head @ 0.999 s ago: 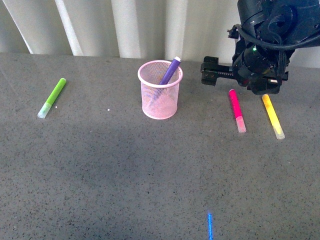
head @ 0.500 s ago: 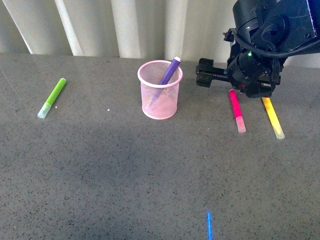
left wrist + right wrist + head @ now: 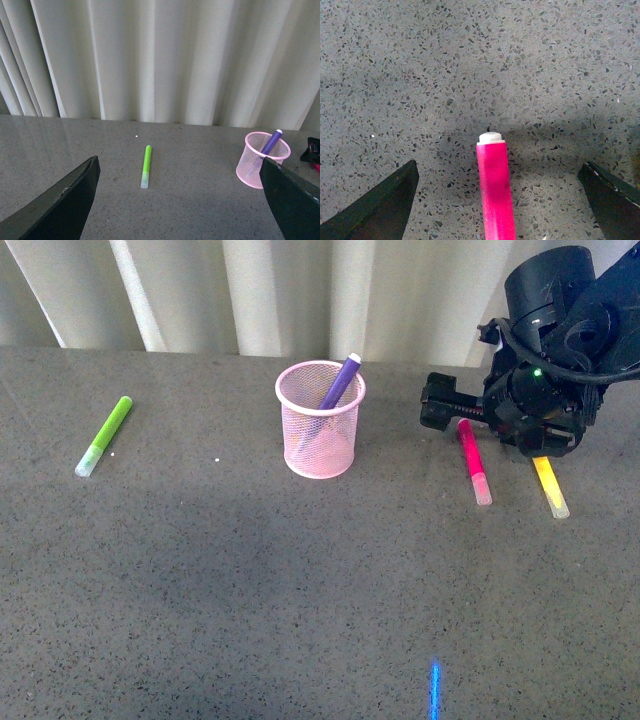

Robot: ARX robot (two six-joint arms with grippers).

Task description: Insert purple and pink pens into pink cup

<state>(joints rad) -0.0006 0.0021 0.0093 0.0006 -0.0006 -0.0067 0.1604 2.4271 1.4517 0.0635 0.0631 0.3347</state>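
The pink cup (image 3: 320, 425) stands mid-table with the purple pen (image 3: 341, 381) leaning inside it; both also show in the left wrist view, the cup (image 3: 256, 172) and the pen (image 3: 272, 141). On the table to the cup's right lies the pink pen (image 3: 474, 462), clear cap towards me. My right gripper (image 3: 478, 426) hovers open over its far end. In the right wrist view the pink pen (image 3: 495, 195) lies between the spread fingers (image 3: 395, 200) of that gripper (image 3: 498, 167), touching neither. My left gripper (image 3: 178, 161) is open and holds nothing.
A lime-green marker (image 3: 104, 435) lies at the far left, seen too in the left wrist view (image 3: 145, 166). Beside the pink pen lies a yellow marker (image 3: 550, 487), partly under the right arm. Pale curtains close off the back. A blue light streak (image 3: 435, 690) marks the near table.
The right gripper first shifted left, then came back right and lower over the pink pen's far end, covering more of the yellow marker. The pens and cup have not moved.
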